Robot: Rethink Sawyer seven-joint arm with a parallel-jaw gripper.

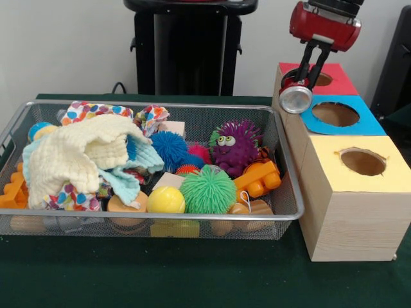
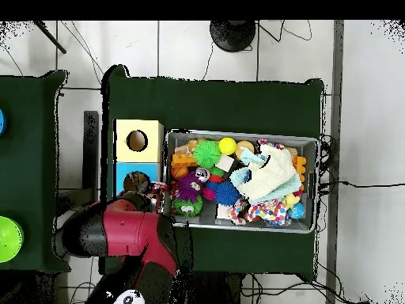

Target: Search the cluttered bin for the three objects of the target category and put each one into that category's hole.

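Note:
My gripper [image 1: 300,79] hangs over the left edge of the red-topped box [image 1: 337,82], shut on a red can [image 1: 295,99] whose shiny silver round end faces the camera. The can hangs between the red box's hole [image 1: 321,79] and the wire bin [image 1: 290,186], just above the blue-topped box [image 1: 336,114]. In the overhead view the red arm [image 2: 130,231] covers the red box and hides the gripper. The blue box [image 2: 136,180] and the yellow box [image 2: 137,141] show there beside the bin [image 2: 241,133].
The bin holds a cream cloth [image 1: 83,154], a purple fuzzy monster [image 1: 234,144], a green spiky ball [image 1: 207,190], a blue spiky ball [image 1: 170,147], a yellow ball [image 1: 166,200] and an orange toy block [image 1: 258,179]. The yellow-topped box [image 1: 363,162] stands nearest the camera.

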